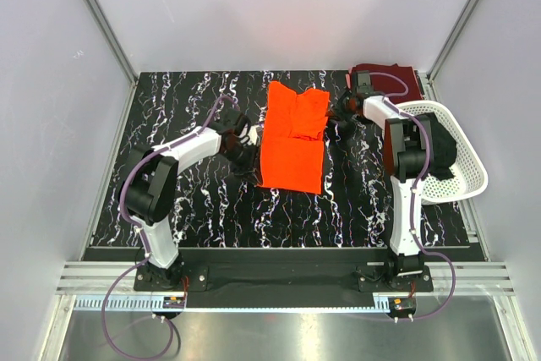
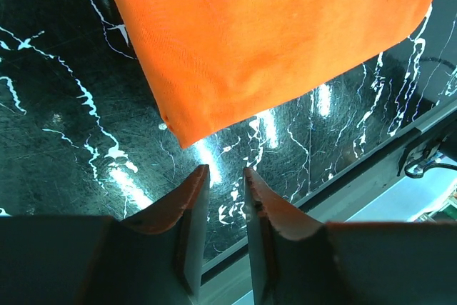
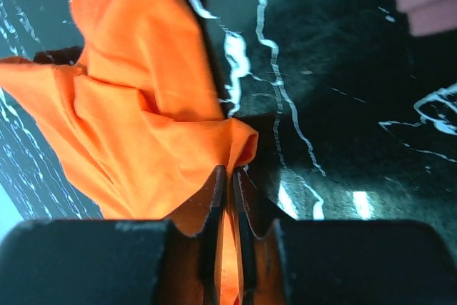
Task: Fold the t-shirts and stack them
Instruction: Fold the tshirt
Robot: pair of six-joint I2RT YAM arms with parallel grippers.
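Note:
The bright orange t-shirt (image 1: 292, 150) lies mid-table, its upper part folded over and bunched toward the right. My right gripper (image 1: 332, 117) is at the shirt's right upper edge, shut on a fold of orange cloth (image 3: 136, 119) that runs between its jaws (image 3: 232, 171). My left gripper (image 1: 247, 148) sits at the shirt's left edge. In the left wrist view it (image 2: 225, 171) is slightly open and empty, just short of the shirt's corner (image 2: 271, 41). The dark maroon t-shirt (image 1: 390, 80) lies folded at the back right corner. The black t-shirt lies in the white basket.
A white perforated basket (image 1: 470, 156) stands at the right edge, beside the right arm. The black marbled table (image 1: 186, 99) ends in a metal rail along the front. Grey walls enclose the left, back and right sides.

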